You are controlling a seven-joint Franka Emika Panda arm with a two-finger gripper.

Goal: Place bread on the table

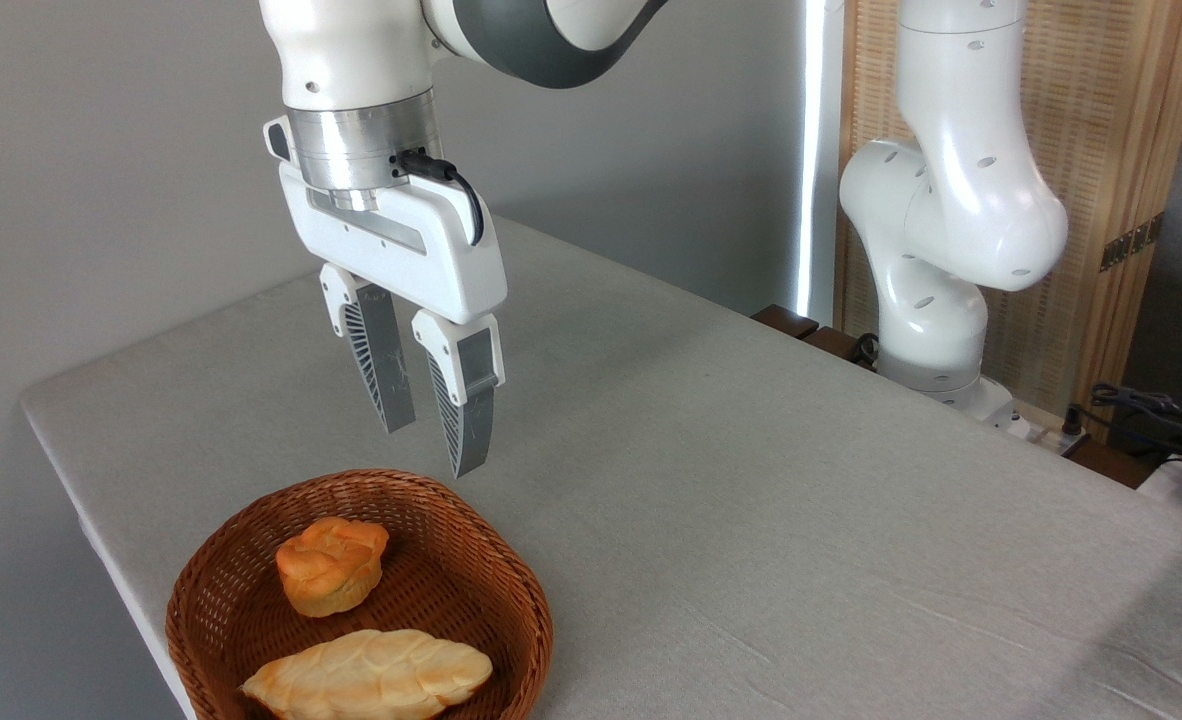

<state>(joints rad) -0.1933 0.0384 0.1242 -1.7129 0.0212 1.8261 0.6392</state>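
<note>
The bread (332,565), a small lumpy orange-golden bun, lies inside a brown wicker basket (511,590) at the lower left. My gripper (434,448) hangs in the air above the basket's far rim, up and to the right of the bun. Its two grey fingers point down with a wide gap between them and nothing held. The table (751,480) is covered in light grey cloth and spreads out to the right of the basket.
A longer, pale oval loaf (371,675) with a leaf pattern lies in the front of the same basket. The robot's white base (936,300) stands at the table's far right edge, with cables (1151,410) beyond it.
</note>
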